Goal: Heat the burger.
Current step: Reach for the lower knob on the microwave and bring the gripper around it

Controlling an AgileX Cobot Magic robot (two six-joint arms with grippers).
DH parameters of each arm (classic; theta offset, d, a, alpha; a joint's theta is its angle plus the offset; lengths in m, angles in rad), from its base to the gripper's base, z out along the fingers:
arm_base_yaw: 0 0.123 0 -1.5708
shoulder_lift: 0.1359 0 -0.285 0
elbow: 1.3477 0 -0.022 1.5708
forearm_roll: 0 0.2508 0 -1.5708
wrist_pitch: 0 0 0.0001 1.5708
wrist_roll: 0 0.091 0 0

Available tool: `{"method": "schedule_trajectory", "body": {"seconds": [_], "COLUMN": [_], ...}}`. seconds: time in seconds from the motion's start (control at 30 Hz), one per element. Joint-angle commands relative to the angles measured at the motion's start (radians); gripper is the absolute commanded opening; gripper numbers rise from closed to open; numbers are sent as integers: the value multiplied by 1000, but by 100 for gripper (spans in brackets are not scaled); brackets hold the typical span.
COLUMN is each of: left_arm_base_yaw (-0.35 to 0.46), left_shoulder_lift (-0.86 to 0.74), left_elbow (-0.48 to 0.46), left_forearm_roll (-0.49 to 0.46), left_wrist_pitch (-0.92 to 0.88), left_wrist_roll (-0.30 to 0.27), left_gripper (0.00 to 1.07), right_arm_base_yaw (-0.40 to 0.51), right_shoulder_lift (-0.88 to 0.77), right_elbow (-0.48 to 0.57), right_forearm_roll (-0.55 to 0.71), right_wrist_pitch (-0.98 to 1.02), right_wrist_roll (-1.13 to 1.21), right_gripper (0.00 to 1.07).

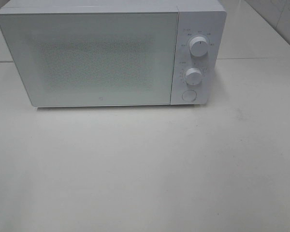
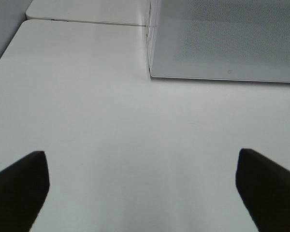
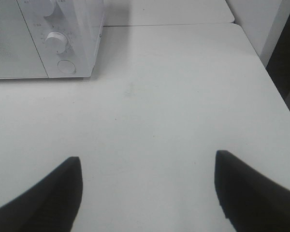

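High view: microwave [image 1: 111,53] at the bench's [image 1: 145,174] far edge, door [image 1: 87,72] shut; no burger visible anywhere. Left wrist: left gripper [image 2: 141,164] released, empty. Right wrist: right gripper [image 3: 147,162] released, empty; I'd press the round button [image 3: 66,66] squarely to open.

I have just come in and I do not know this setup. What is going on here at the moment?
Nothing is being handled right now. A white microwave stands on the white table with its door closed. The left gripper and the right gripper hang above the table in front of it, their fingers open and empty. No burger shows in any view.
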State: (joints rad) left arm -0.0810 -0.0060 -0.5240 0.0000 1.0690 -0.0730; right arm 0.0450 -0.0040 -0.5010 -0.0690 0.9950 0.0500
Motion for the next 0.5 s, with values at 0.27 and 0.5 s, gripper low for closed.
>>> {"method": "schedule_trajectory", "body": {"seconds": [0.27,0.5], "left_arm_base_yaw": [4,4], "left_shoulder_lift": [-21,-21], "left_elbow": [-1,-1], "left_forearm_roll": [0,0], "left_wrist_pitch": [1,1], "left_wrist_roll": [-2,-2], "left_gripper": [98,98], "right_arm_base_yaw": [-6,-6], "right_shoulder_lift": [45,178], "right_elbow": [-44,-36], "right_forearm_roll": [2,2], "right_wrist_pitch": [-93,-278], "right_wrist_roll": [-11,-11], "right_gripper": [75,75]}}
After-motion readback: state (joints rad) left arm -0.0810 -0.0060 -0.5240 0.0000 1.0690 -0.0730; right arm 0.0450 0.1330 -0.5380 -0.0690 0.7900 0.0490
